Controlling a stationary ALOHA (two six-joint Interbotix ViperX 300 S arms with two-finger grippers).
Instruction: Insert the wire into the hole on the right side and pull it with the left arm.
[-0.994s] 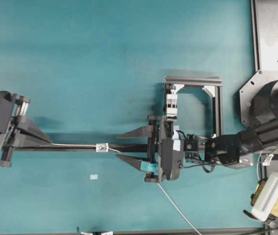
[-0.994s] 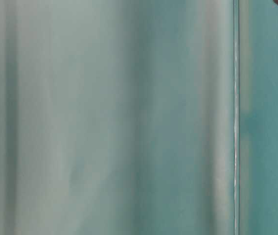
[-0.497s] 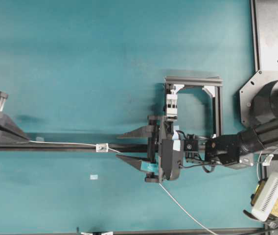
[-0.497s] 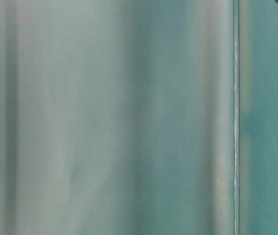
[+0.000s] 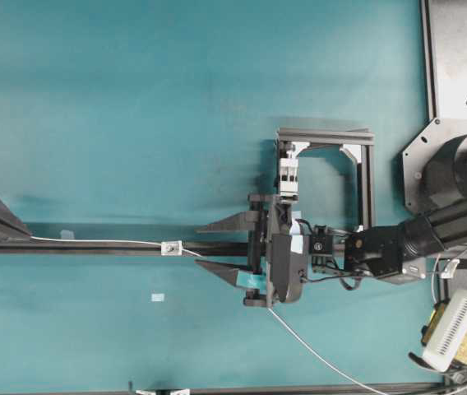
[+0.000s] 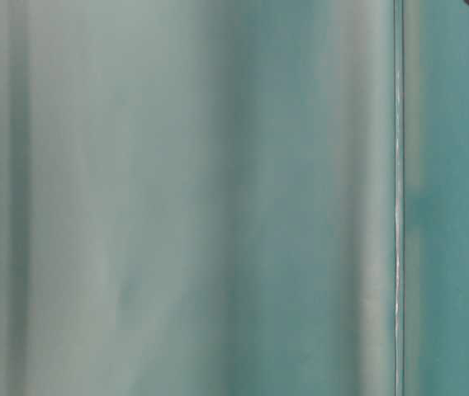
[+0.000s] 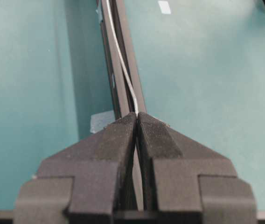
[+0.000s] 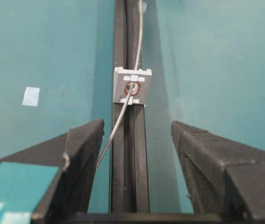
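Wire point(image 8: 123, 109) is acting thin and floppy (probably slippery too), already running through the hole point(image 8: 132, 87), so the left arm point(image 7: 136, 115) is pinching it right at the tips while the right gripper point(image 8: 137, 135) is sitting wide apart.

One wire point(image 5: 102, 243), one tab point(image 5: 171, 248) with one hole point(image 8: 132, 87), one rail point(image 5: 94, 248), two grippers — left point(image 7: 136, 116) and right point(image 5: 202, 248) — one frame point(image 5: 363, 177) at 2 o'clock, two tape scraps point(image 5: 158, 298).
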